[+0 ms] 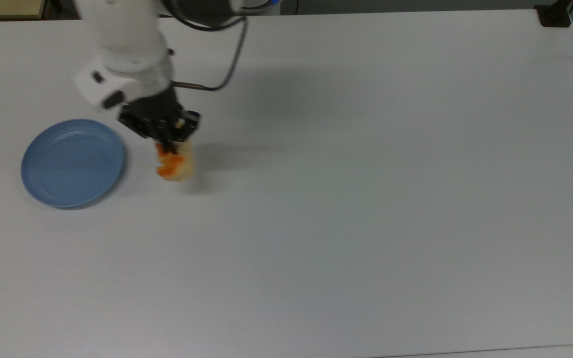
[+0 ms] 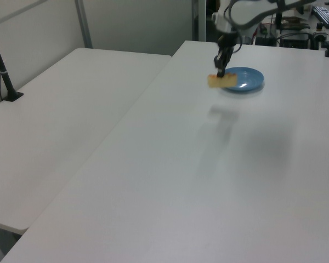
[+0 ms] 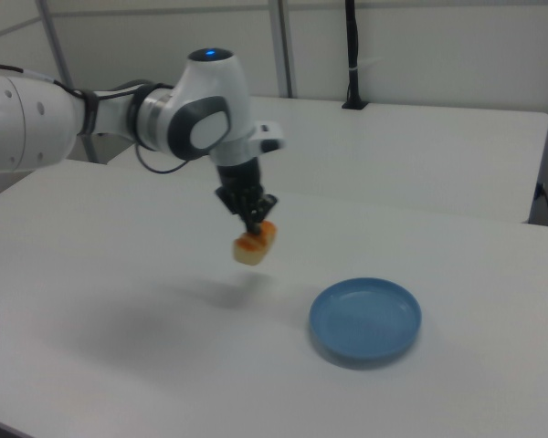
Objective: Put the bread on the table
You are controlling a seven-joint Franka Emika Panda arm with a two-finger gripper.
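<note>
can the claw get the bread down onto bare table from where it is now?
Probably yes. The claw grips the bread in the air, clear of the blue plate, with only bare table and its shadow underneath.

The top view looks straight down on the table (image 1: 366,199). The left view and right view look from opposite sides, sharing the blue plate (image 2: 244,80).

Probably a lab: bare white tables (image 3: 457,137), partition walls (image 2: 137,22), mounted robot arm (image 3: 91,119).
</note>
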